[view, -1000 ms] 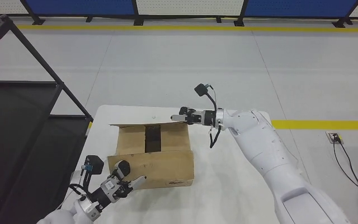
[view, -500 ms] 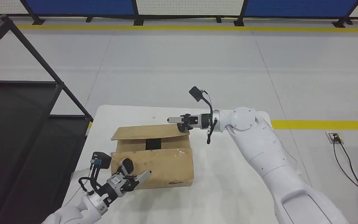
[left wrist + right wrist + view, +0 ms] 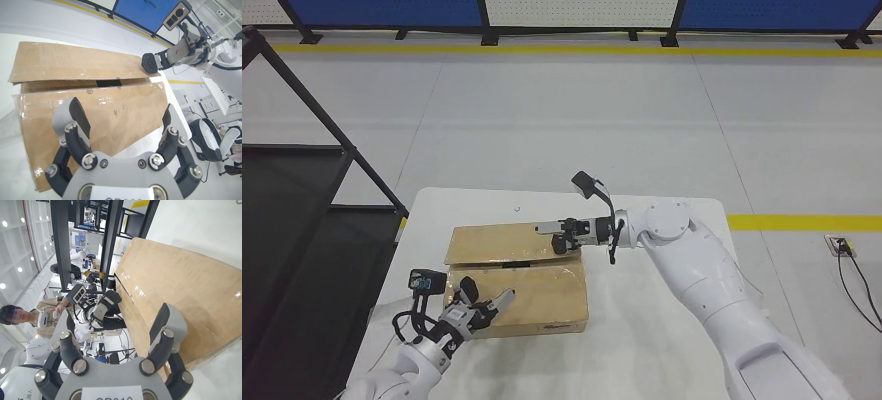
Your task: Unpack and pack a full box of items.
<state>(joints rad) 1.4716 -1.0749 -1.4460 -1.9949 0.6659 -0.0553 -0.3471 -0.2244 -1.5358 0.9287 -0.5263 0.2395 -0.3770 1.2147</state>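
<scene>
Right gripper [image 3: 552,236]: spread, empty, pressing far flap [image 3: 497,243] shut | left gripper [image 3: 487,295]: wide, empty, over near flap [image 3: 542,285].

A white table [image 3: 632,330] stands on a pale grey workshop floor [image 3: 542,120], with a black metal rack [image 3: 302,230] just beside it on one side. At the far edge of the floor a yellow line [image 3: 542,48] runs along a row of blue barrier panels [image 3: 382,12]; a second yellow stripe [image 3: 812,222] lies level with the table. Near that stripe a floor socket [image 3: 840,245] trails a dark cable [image 3: 857,290]. A bottle of amber liquid [image 3: 94,274] shows by the rack's bars
</scene>
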